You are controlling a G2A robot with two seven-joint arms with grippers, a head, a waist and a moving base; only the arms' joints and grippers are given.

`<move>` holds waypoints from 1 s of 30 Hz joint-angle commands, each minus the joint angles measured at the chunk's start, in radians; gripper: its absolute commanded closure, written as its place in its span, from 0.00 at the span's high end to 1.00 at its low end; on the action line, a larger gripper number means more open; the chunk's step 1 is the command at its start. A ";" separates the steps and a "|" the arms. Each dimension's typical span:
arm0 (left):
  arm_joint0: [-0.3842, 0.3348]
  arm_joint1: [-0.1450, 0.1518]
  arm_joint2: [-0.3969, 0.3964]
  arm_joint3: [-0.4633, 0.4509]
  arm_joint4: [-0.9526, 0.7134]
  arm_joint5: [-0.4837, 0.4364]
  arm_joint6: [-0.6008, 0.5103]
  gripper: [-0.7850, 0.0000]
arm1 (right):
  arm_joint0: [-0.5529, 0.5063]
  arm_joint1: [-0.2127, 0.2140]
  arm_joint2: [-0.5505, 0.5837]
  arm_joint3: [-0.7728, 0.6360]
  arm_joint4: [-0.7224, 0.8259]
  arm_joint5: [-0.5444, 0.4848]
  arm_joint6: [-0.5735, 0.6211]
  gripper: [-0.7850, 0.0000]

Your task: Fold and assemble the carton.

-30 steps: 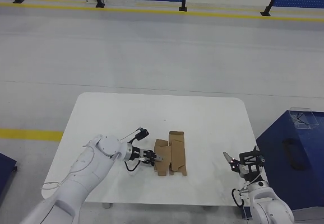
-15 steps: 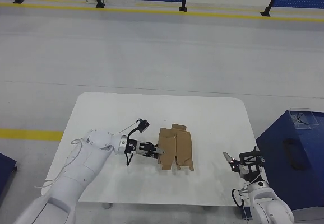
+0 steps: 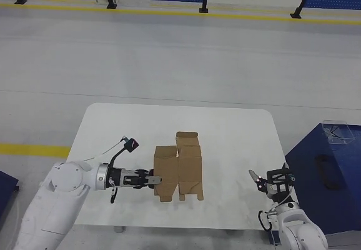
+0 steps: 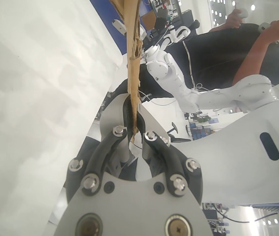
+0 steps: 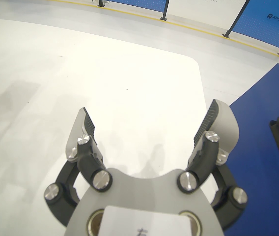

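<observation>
Carton (image 3: 179, 165) of brown cardboard is hanging flattened over the middle of the white desk (image 3: 230, 128), and it appears to be lifted off the surface. From above it is showing two long panels side by side, with short flaps sticking out at both ends. Seen edge-on from my left wrist, it is looking like a thin double layer with a ragged edge. My left gripper (image 4: 132, 121) is pinching the carton's left edge, jaws nearly closed with only the cardboard between them. My right gripper (image 5: 151, 124) is hanging near the desk's right edge, well apart from the carton, jaws spread wide and gripping nothing.
</observation>
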 commanded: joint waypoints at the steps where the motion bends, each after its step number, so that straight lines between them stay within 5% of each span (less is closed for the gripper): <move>1: 0.016 0.004 -0.005 -0.009 0.007 -0.004 0.005 0.00 | 0.000 0.000 0.000 0.000 0.000 0.000 0.000 1.00; 11: 0.016 0.004 -0.005 -0.009 0.007 -0.004 0.005 0.00 | 0.000 0.000 0.000 0.000 0.000 0.000 0.000 1.00; 18: 0.046 0.009 -0.012 -0.035 0.028 0.000 0.070 0.00 | 0.026 -0.014 0.050 -0.156 0.551 -0.125 0.090 1.00; 24: 0.075 0.018 -0.019 -0.066 0.010 0.000 0.067 0.00 | 0.141 -0.007 0.089 -0.153 1.346 -0.060 0.671 1.00; 30: 0.090 0.020 -0.003 -0.085 -0.100 0.024 0.042 0.00 | 0.333 -0.001 -0.026 0.032 1.545 0.041 0.975 1.00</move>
